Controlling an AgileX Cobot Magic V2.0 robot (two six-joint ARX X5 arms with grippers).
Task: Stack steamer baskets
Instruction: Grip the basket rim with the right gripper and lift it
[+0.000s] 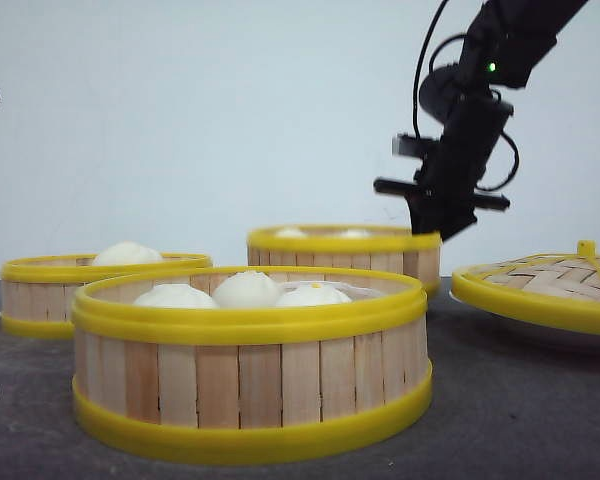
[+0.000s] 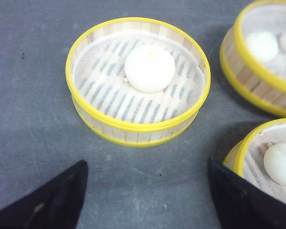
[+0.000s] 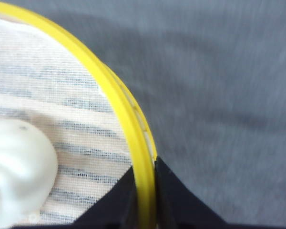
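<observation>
Three steamer baskets sit apart on your bench (image 1: 540, 420), none stacked yet. Take the nearest basket (image 1: 250, 365), holding three buns, as landmark: the back basket (image 1: 342, 252) stands behind it, the left basket (image 2: 137, 81) with one bun beside it. Your right tool (image 3: 145, 186) is clenched on the back basket's rim; your left tool (image 2: 145, 195) hangs released over bare bench. All stacking remains.

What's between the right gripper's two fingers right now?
The right wrist view shows the yellow rim of a steamer basket pinched between the right gripper's fingers; nothing else sits there.
</observation>
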